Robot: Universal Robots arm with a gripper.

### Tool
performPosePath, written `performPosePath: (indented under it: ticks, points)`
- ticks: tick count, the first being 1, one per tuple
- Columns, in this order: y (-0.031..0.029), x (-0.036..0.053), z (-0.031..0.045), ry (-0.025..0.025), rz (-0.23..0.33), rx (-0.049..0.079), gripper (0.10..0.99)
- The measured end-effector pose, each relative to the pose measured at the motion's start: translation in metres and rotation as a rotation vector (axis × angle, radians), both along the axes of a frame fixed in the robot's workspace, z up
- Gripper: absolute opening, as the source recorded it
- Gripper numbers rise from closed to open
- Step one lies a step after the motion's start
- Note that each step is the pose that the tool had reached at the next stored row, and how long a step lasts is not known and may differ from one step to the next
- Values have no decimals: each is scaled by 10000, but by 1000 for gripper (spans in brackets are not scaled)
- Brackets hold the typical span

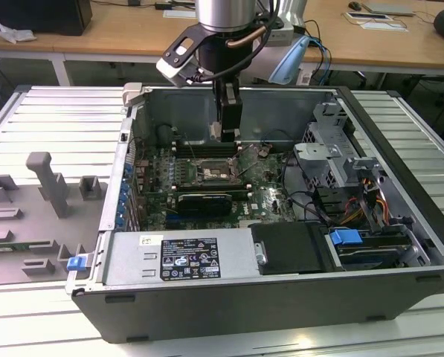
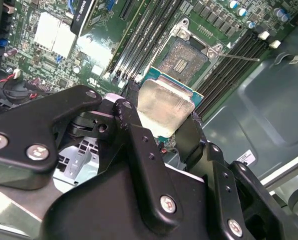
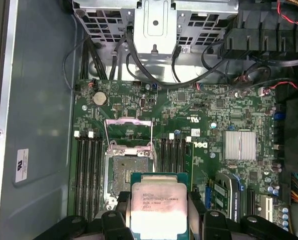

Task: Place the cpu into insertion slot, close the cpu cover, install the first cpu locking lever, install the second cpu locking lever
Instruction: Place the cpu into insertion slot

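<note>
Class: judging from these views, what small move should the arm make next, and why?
Probably ease the end effector across until the cpu it grips sits squarely over the insertion slot: the cpu hangs offset from the slot, which lies open with the cpu cover raised.

One cpu [image 3: 157, 200], one insertion slot [image 3: 124, 172], one cpu cover [image 3: 129, 120], one claw [image 3: 158, 222], one silver heatsink [image 3: 240, 145], one coin cell [image 3: 100, 97] and two banks of long black memory slots [image 3: 88, 170] are counted inside one open computer case [image 1: 229, 297].
</note>
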State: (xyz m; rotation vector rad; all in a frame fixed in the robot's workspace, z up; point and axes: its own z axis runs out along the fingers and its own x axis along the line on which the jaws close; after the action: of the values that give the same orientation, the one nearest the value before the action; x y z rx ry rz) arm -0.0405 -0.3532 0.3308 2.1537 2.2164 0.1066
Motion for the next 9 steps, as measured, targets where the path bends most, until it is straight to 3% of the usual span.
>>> performPosePath:
  ticks: [9]
  points:
    - [0,0,-24,0,0,1,541]
